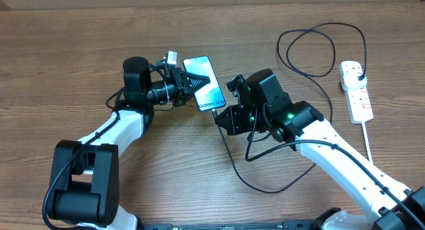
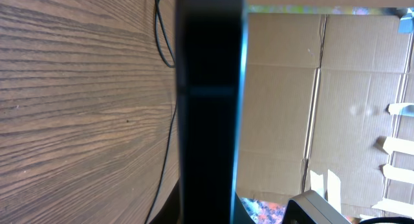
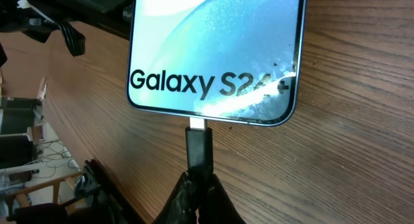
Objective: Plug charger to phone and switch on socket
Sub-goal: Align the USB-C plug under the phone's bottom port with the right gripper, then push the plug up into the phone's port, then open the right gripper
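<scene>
Charger (image 3: 199, 146): its black connector is pinched in the closed right claw (image 3: 198, 185) and presented to the bottom edge of the phone (image 3: 213, 49), at 6 o'clock of the screen in the right wrist view. A short bright length of the tip shows between connector body and phone, so seating is judged incomplete or only just begun. The phone is held up over the middle of the counter (image 1: 66, 50), screen lit. The left claw (image 1: 194, 82) is closed on its side from 9 o'clock, bracing it. The cable trails off at 5 o'clock of the phone, and the socket (image 1: 356, 90) sits well apart at 3 o'clock; switch position cannot be read. Step in hand: insertion. The next move calls for a straight push along the phone's long axis, the left claw resisting, before the socket switch is addressed
</scene>
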